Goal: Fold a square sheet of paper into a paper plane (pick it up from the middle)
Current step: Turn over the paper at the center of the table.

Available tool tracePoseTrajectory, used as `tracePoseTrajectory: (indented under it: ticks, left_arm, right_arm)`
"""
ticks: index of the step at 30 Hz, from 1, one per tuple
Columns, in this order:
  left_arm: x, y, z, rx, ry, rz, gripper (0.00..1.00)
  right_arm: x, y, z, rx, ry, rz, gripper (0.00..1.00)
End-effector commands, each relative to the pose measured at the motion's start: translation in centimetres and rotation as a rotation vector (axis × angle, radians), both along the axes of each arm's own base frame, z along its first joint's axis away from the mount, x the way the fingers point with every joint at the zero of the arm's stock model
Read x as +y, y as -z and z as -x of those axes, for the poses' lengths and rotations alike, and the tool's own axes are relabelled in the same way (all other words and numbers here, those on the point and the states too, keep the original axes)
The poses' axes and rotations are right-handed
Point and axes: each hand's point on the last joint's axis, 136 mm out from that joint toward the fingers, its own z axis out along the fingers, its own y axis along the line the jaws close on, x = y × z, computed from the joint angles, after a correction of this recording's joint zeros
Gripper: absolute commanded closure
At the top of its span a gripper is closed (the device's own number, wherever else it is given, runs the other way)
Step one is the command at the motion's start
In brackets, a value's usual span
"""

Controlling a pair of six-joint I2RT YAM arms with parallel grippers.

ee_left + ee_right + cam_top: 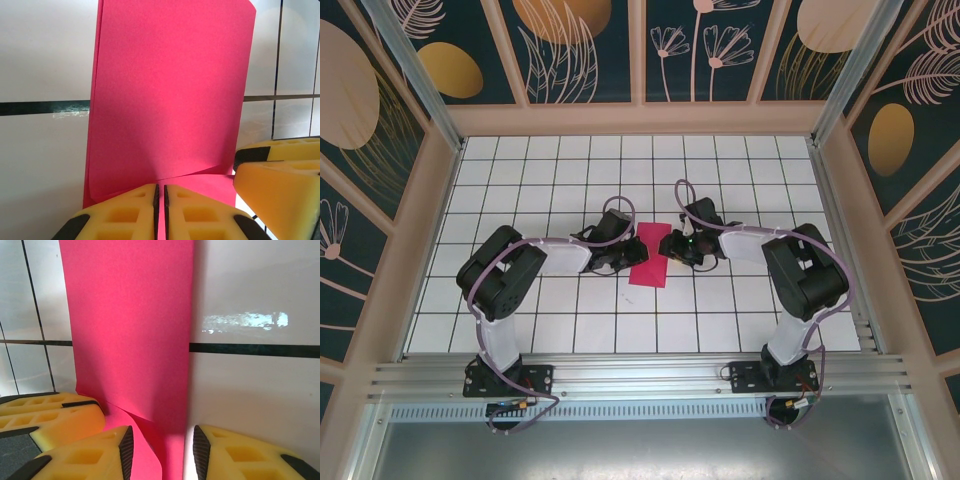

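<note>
Magenta-pink sheet of paper (648,262), doubled over into a narrow rectangle, lies near the middle of the white grid-tiled table (720,180), between the two arms. On its left, the left gripper (620,256) has its yellow foam fingers pressed together bar a hairline slit (160,200), tips at the sheet's (170,100) near end, where the upper layer lifts slightly; whether it pinches paper I cannot tell. Opposite, the right gripper (669,247) stands with fingers spread (162,442), straddling one long edge of the sheet (130,330)
</note>
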Motion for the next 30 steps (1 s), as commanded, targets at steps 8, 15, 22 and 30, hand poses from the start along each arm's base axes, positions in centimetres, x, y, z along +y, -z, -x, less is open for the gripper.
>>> tracePoseTrajectory:
  ticks: [8, 15, 22, 30]
  left_arm:
    - [-0.2, 0.1, 0.1, 0.008, 0.0, 0.015, 0.85]
    - [-0.1, 0.3, 0.3, 0.013, -0.003, 0.018, 0.85]
    - [-0.1, 0.2, 0.3, 0.014, -0.007, 0.027, 0.84]
    - [0.0, 0.6, 0.5, 0.021, -0.011, 0.021, 0.85]
  right_arm:
    - [1.1, -0.4, -0.2, 0.018, 0.025, -0.056, 0.64]
    - [1.5, -1.2, 0.1, 0.016, 0.013, -0.096, 0.64]
    - [1.7, -1.3, 0.3, 0.017, 0.005, -0.125, 0.64]
    - [1.4, 0.2, 1.3, 0.048, 0.001, -0.13, 0.63]
